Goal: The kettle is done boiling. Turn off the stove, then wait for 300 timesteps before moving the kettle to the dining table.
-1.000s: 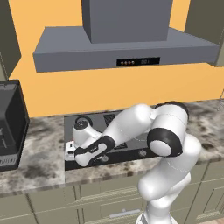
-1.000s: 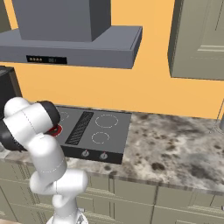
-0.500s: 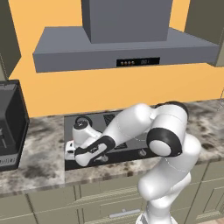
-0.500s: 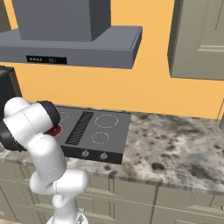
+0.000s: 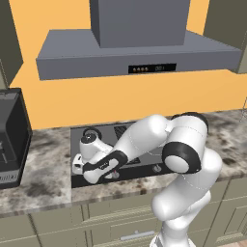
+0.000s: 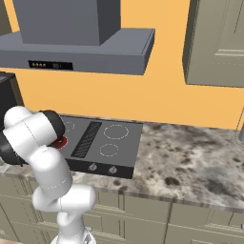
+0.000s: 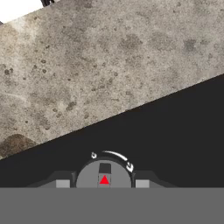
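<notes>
Jaws closing on a round grey knob [image 7: 104, 174] bearing a red triangle, fingertips [image 7: 62, 183] flanking it, gripper [image 5: 78, 164] reaching low at the stove [image 6: 102, 140] front's left end, speckled counter [image 6: 190, 157] surrounding, burner [image 6: 59, 141] showing red behind the arm.

This is a home kitchen, rendered rather than real. A dark stove [image 6: 102, 143] with ring burner marks and front knobs is set into a speckled granite counter [image 6: 190, 162], and a grey hood [image 5: 137, 50] hangs right above it on an orange wall [image 6: 167, 102]. Panelled grey-green cabinets [image 6: 217, 40] sit above and below the counter (a black appliance [image 5: 12, 137] stands at its left end).
</notes>
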